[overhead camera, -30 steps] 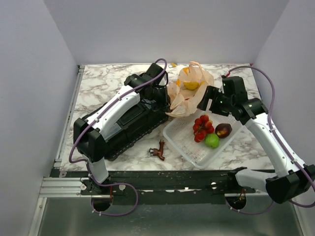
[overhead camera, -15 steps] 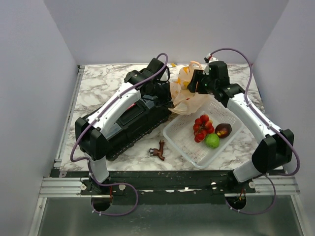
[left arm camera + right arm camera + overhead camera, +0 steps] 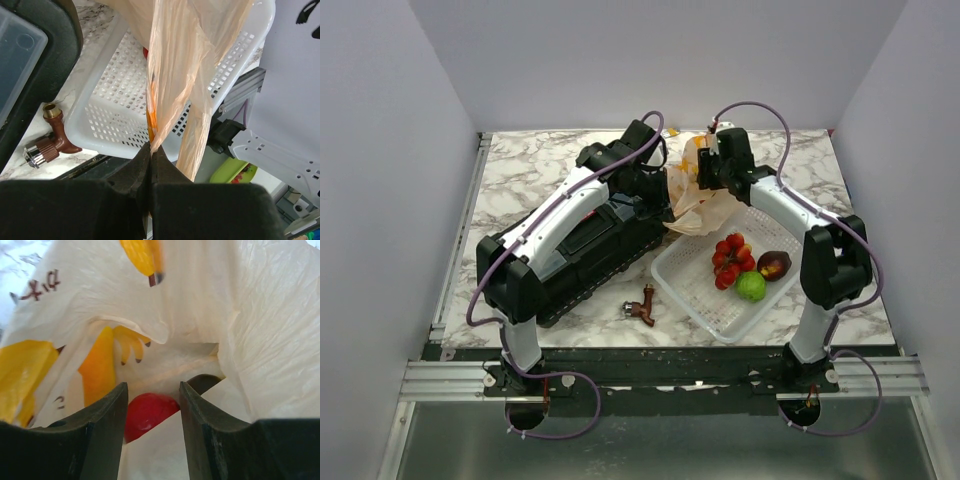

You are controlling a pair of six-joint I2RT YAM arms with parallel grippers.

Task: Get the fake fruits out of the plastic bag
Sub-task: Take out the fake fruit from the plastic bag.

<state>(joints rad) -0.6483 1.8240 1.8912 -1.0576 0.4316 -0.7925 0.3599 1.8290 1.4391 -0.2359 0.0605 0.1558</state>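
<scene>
The tan plastic bag [image 3: 698,207] printed with yellow bananas lies at the back, behind the white mesh basket [image 3: 692,292]. My left gripper [image 3: 151,149] is shut on a twisted fold of the bag [image 3: 192,60]. My right gripper [image 3: 706,174] is at the bag's opening. In the right wrist view the right gripper [image 3: 152,386] is open inside the bag [image 3: 250,315], its fingers on either side of a red apple [image 3: 147,412], with a dark rounded shape [image 3: 205,382] beside it. A red berry cluster [image 3: 732,258] and a green lime [image 3: 751,286] lie in the basket.
A maroon-brown fruit [image 3: 774,264] also lies in the basket. A black tool case [image 3: 590,250] lies under the left arm. A brown pipe fitting [image 3: 642,305] lies in front of the basket's left corner. The walls are close at the back and sides.
My right arm has swung from beside the basket to the back left and put its open gripper into the bag's mouth. My left gripper has kept its hold on the bag.
</scene>
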